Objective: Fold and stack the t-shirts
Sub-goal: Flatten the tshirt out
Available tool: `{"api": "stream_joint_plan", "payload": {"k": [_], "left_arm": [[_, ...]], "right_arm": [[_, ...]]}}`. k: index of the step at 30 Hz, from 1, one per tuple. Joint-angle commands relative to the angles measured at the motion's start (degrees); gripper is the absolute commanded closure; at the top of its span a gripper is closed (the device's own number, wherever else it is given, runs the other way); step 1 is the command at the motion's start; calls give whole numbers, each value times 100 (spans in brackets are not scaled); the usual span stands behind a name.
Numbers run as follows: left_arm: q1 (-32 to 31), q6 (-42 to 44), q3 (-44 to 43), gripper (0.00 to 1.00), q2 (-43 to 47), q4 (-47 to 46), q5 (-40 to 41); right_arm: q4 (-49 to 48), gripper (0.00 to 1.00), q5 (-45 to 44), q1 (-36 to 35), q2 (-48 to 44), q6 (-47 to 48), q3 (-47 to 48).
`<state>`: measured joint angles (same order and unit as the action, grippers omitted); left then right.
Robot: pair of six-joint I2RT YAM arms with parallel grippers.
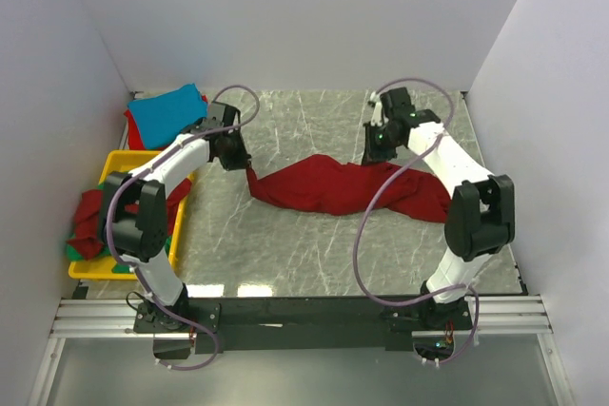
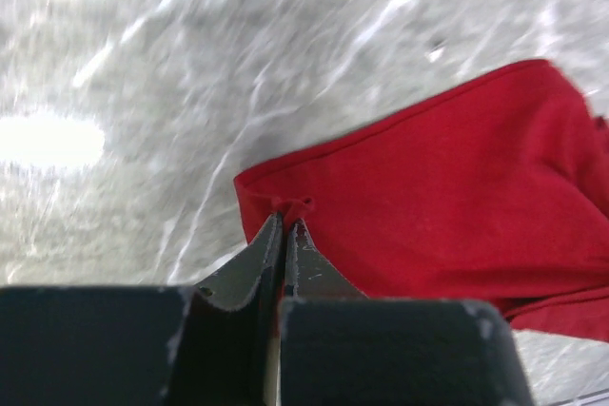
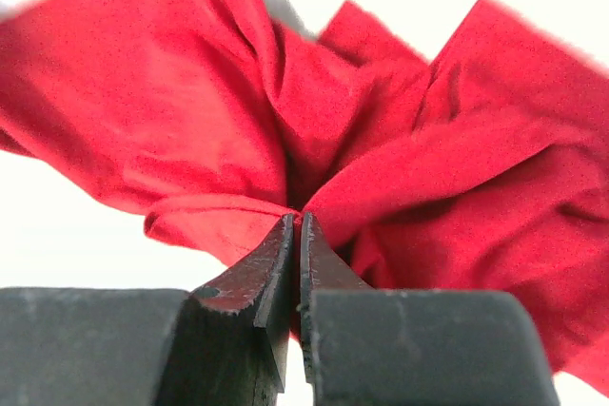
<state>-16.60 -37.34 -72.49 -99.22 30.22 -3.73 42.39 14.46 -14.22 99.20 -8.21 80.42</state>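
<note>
A dark red t-shirt (image 1: 328, 187) hangs between my two grippers, its middle resting on the marble table. My left gripper (image 1: 245, 164) is shut on its left corner; the left wrist view shows the cloth (image 2: 447, 197) pinched at the fingertips (image 2: 285, 221). My right gripper (image 1: 379, 152) is shut on the bunched right part; in the right wrist view the red folds (image 3: 381, 130) fan out from the closed tips (image 3: 297, 221). A folded turquoise blue t-shirt (image 1: 169, 113) lies at the back left. More red (image 1: 90, 221) and green (image 1: 76, 252) cloth lies in the tray.
A yellow plastic tray (image 1: 122, 161) stands at the table's left edge beside my left arm. White walls close the back and both sides. The black frame rail (image 1: 304, 316) runs along the near edge.
</note>
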Motion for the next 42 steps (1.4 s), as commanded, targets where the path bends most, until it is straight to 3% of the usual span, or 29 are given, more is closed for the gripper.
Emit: {"api": "stream_joint_plan", "payload": {"k": [1, 14, 24, 29, 36, 42], "left_arm": [[-19, -80, -546, 99, -53, -16, -111], [376, -317, -1706, 99, -405, 212, -365], [886, -634, -3804, 99, -1212, 414, -778], [1071, -889, -4335, 99, -1276, 345, -928], [1089, -968, -4476, 99, -968, 327, -1095], [1080, -740, -4336, 99, -257, 406, -595]], "right_arm": [[243, 93, -215, 138, -480, -14, 597], [577, 93, -681, 867, -806, -330, 1704], [806, 99, -1217, 1517, -349, -664, 3995], [569, 100, -1331, 1668, -216, -884, 4929], [-563, 100, -1437, 1703, -857, -1025, 4676], [-1188, 100, -1657, 1703, -1578, -937, 4456]]}}
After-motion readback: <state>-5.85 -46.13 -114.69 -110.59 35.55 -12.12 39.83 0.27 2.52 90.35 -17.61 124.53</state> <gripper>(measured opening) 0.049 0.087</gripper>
